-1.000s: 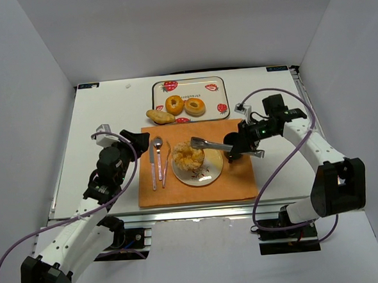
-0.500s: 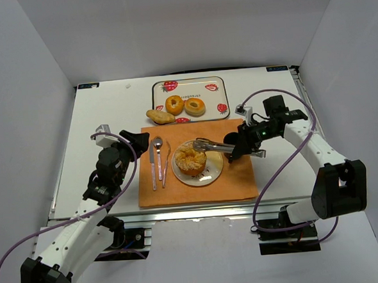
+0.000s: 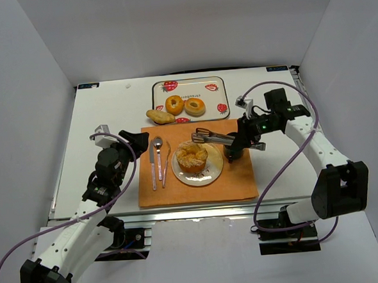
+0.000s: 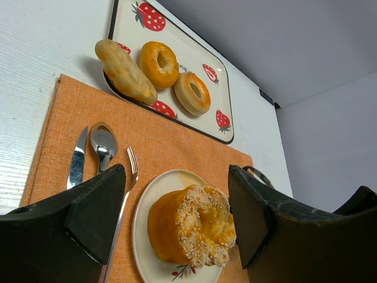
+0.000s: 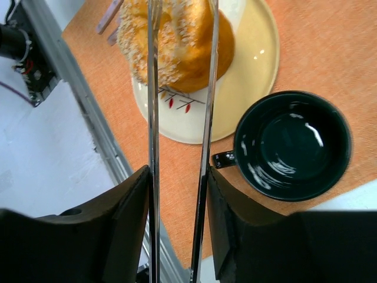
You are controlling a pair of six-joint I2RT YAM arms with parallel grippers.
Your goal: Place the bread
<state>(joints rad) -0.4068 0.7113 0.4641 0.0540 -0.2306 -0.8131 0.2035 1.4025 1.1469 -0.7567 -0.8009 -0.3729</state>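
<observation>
Bread sat on the plate, mid placemat. My right gripper was clamped on the tongs, blades apart w/ nothing between em afaict. Tips hung over the bread's far edge, tongs' long axis running back to the right. Left gripper was spread wide, off past the cutlery. Right arm's nearer imo.
</observation>
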